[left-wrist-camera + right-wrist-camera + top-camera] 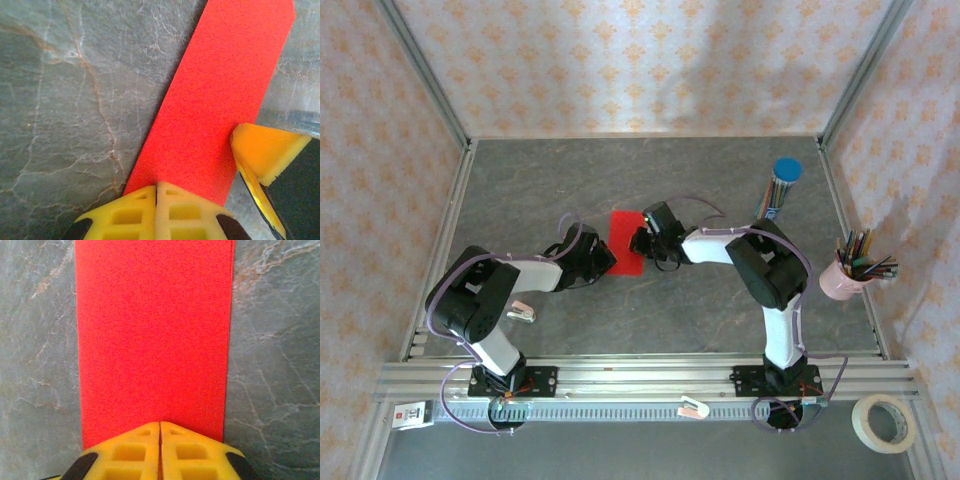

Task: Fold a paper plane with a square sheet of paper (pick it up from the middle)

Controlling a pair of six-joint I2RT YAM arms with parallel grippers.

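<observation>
Right wrist: grainy red paper rectangle (152, 335) on veined grey tabletop (272, 370)

1. Top view: bright, diffuse, even lighting; faint soft shadows on the table (570, 190); overall detail slightly soft.
2. Wrist views: the square sheet of paper (152, 335) oversaturated and grainy; foreground at 6 o'clock blurred.

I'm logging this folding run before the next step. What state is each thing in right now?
red paper: lying flat, a narrow strip, not yet a plane.
left tool: shut, tips at the paper's edge.
right tool: shut, tips at the paper's middle.
pencil tube: blue cap on.
pink cup: upright, pencils inside.
tape roll: lying flat.
</observation>
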